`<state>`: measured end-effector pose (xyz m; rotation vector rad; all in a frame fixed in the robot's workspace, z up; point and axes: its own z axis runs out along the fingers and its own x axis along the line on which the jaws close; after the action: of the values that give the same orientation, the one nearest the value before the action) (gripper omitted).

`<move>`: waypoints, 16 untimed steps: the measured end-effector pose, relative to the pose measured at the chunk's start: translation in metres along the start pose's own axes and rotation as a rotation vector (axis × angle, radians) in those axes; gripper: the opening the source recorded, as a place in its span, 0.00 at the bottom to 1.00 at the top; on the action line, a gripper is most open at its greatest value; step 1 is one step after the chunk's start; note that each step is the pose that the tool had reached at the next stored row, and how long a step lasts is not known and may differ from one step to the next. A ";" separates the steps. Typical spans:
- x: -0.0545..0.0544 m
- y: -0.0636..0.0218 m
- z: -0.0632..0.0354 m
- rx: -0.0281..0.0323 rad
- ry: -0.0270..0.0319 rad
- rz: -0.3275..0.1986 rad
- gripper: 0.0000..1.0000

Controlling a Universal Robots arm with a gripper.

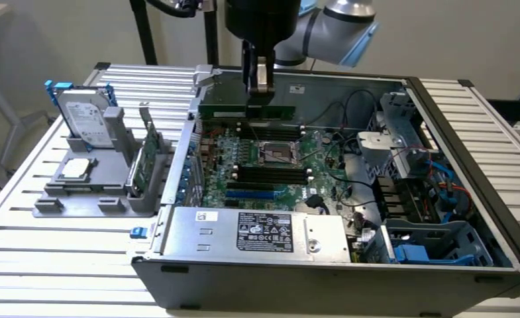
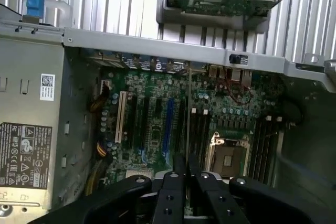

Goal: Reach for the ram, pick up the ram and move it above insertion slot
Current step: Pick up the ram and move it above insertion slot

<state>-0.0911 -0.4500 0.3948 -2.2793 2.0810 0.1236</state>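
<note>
The ram [image 1: 233,111], a long thin green stick, hangs level over the back of the motherboard [image 1: 269,156] inside the open computer case. My gripper [image 1: 259,96] comes down from above and is shut on the ram's upper edge near its middle. In the wrist view the ram [image 2: 187,119] appears edge-on as a thin line running out from between my fingers [image 2: 173,182]. The black memory slots [image 1: 264,173] [image 2: 198,135] lie beside the CPU socket [image 2: 227,156], below the held stick.
A grey fixture [image 1: 83,192] at the exterior view's left holds a silver hard drive [image 1: 87,119], a wider green card [image 1: 149,162] and a small chip [image 1: 74,169]. The power supply [image 1: 260,232] fills the case front. Cables and a drive cage [image 1: 410,165] crowd the right.
</note>
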 end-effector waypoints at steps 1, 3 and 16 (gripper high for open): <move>-0.003 -0.0030 0.0009 0.0001 0.0000 0.000 0.14; -0.009 -0.0090 0.0026 0.0000 0.0003 0.000 0.14; -0.045 -0.0448 0.0137 -0.0002 0.0023 0.000 0.14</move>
<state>-0.0508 -0.3998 0.3848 -2.2806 2.0823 0.1212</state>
